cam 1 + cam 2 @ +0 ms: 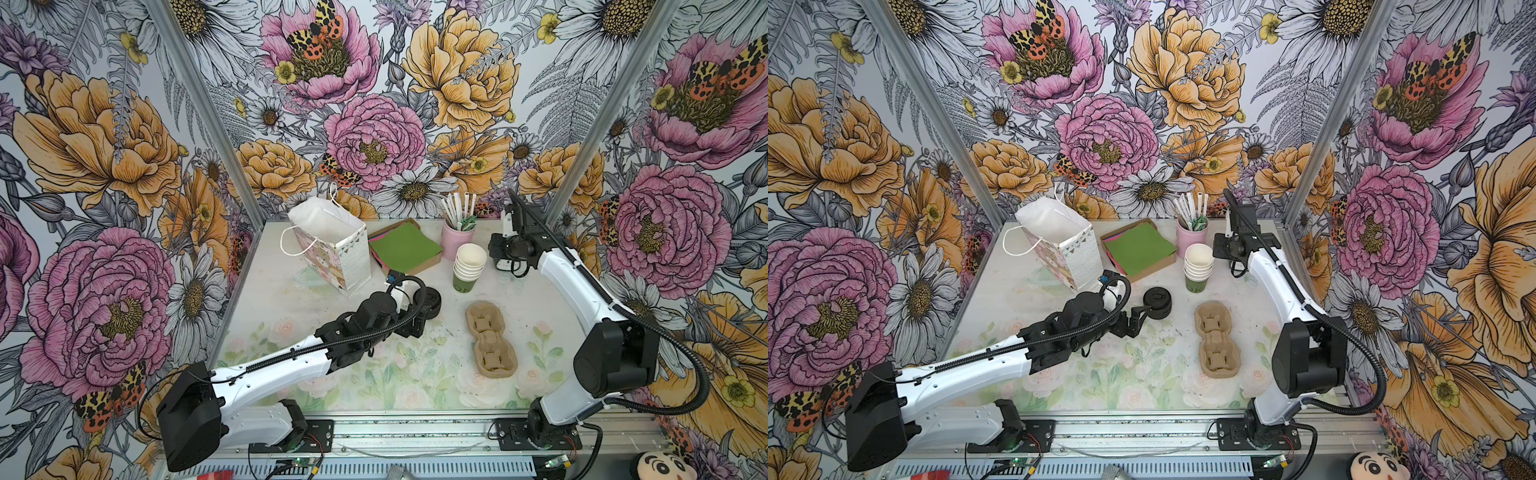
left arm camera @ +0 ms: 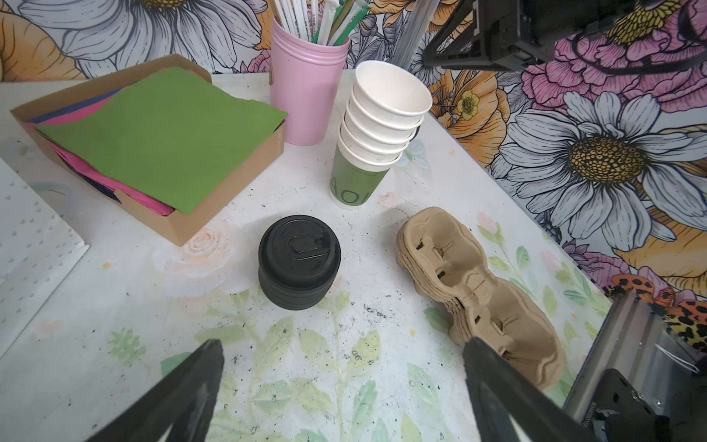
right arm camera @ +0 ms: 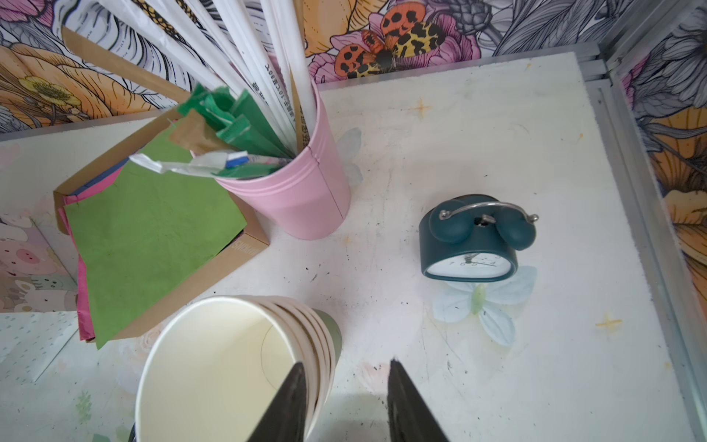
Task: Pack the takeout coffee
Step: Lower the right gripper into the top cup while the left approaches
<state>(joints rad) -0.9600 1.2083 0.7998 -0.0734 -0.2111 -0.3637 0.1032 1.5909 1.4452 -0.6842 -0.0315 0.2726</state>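
Observation:
The takeout coffee does not show in any view. A squat pile of black lids [image 2: 299, 262] stands mid-table, also seen in both top views [image 1: 430, 303] [image 1: 1157, 303]. My left gripper [image 2: 342, 344] is open wide, just short of the lids, and holds nothing [image 1: 1138, 322]. A stack of lidless paper cups [image 3: 229, 363] [image 1: 468, 262] stands further back. My right gripper [image 3: 348, 367] is beside it, jaws partly apart. One of its fingers [image 3: 298, 386] lies over the top cup's mouth at the rim. I cannot tell whether it touches.
A white gift bag [image 1: 332, 249] stands open at the back left. Nearby are a box of coloured napkins [image 1: 405, 247] and a pink cup of straws [image 1: 457, 237]. Brown pulp cup carriers [image 1: 490, 340] lie right of the lids. A teal alarm clock [image 3: 474, 241] sits at the back right.

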